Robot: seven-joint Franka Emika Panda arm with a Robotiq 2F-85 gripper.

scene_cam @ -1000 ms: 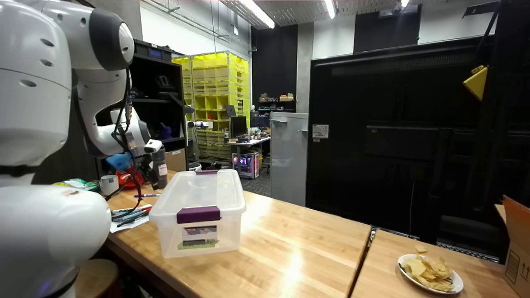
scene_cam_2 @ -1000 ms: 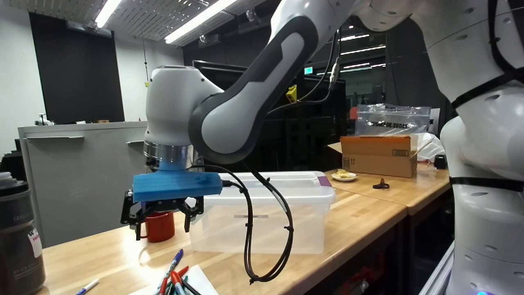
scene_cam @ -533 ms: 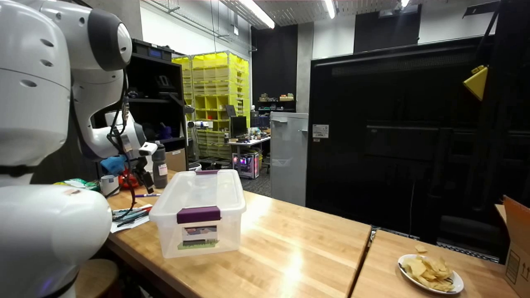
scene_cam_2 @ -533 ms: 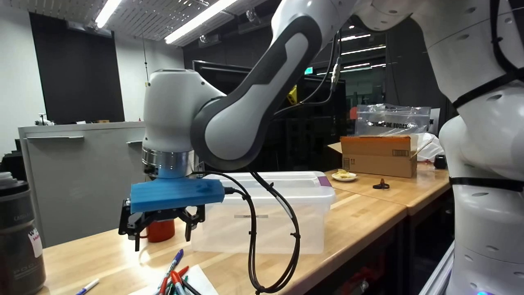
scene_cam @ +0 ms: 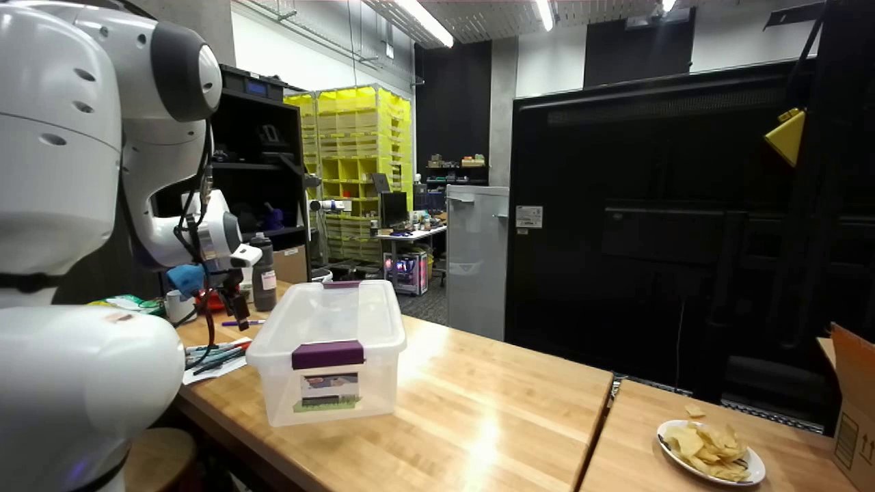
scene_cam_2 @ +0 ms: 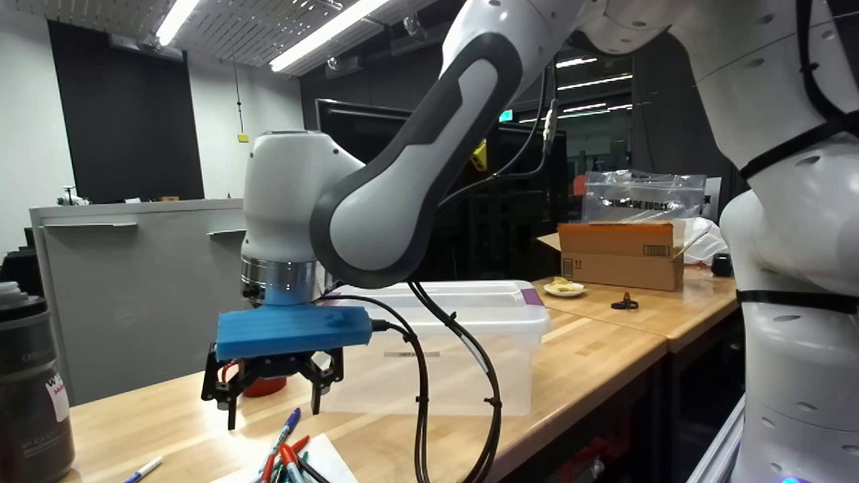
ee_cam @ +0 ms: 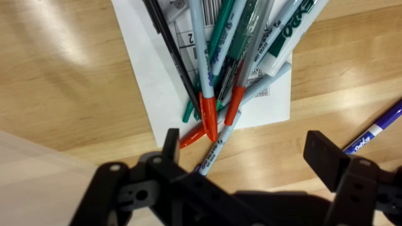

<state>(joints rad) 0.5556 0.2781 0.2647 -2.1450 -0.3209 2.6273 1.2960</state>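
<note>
Right, I'm working over the pens [ee_cam: 230, 40], a loose, overlapping heap on a printed white sheet [ee_cam: 155, 91]; one wet-erase pen [ee_cam: 216, 150] pokes out past the paper and shows in the gap between my fingertips in the wrist view, while a red-capped pen [ee_cam: 202, 56] points its cap the same way; my gripper [scene_cam_2: 274, 414] hangs above the wooden tabletop [scene_cam: 478, 383], spread wide, nothing between its fingers and, as far as I can tell, nothing touched; I read this step as an approach, with no grip made.

From here, I judge, a grasp would call for lowering with the fingers squared across a single barrel; the heap is tangled enough that a neighbour could get pinched too; a purple marker [ee_cam: 373, 129] lies apart from it and looks the cleaner pick.

Further out, the clear lidded bin [scene_cam_2: 463, 376] stands near the gripper, so I'd watch my clearance there; a red mug [scene_cam_2: 265, 387] sits partly hidden behind the gripper; a dark bottle [scene_cam_2: 30, 396] stands off to one side; well apart, a plate [scene_cam: 757, 468] of chips [scene_cam: 707, 451] rests near a cardboard box [scene_cam_2: 617, 261].
</note>
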